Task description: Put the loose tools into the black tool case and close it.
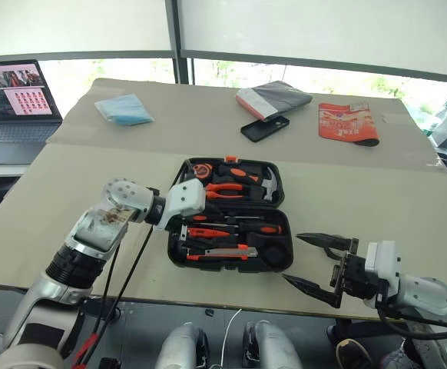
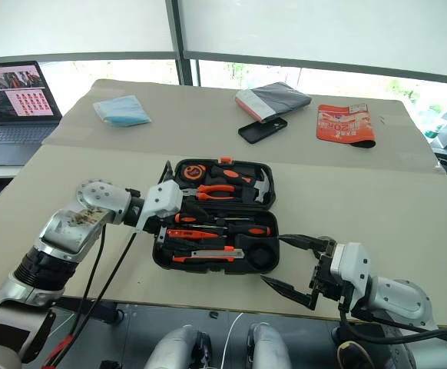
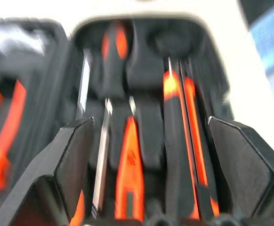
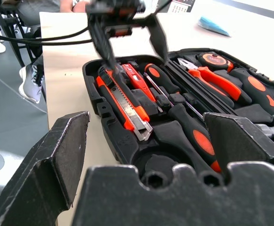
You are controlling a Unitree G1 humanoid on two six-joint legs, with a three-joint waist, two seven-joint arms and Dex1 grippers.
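Open black tool case [image 1: 231, 215], one, catalogued at the table's near centre.

Head views: utility knife [image 1: 222, 252] and two black-and-orange screwdrivers [image 1: 239, 229] are seated in its near half; phone [image 1: 265, 128], laptop [image 1: 12, 104] and orange packet [image 1: 348, 123], lettering unreadable, lie far. Left wrist view: left gripper [image 3: 149, 162] is seen with jaws apart over the slots. Right wrist view: right gripper [image 4: 146, 155] is held wide, empty.

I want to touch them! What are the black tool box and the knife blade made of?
The black tool case looks like hard moulded plastic, matte with shaped slots. The utility knife blade end shines silver-grey, probably metal; its orange-and-black body looks plastic.
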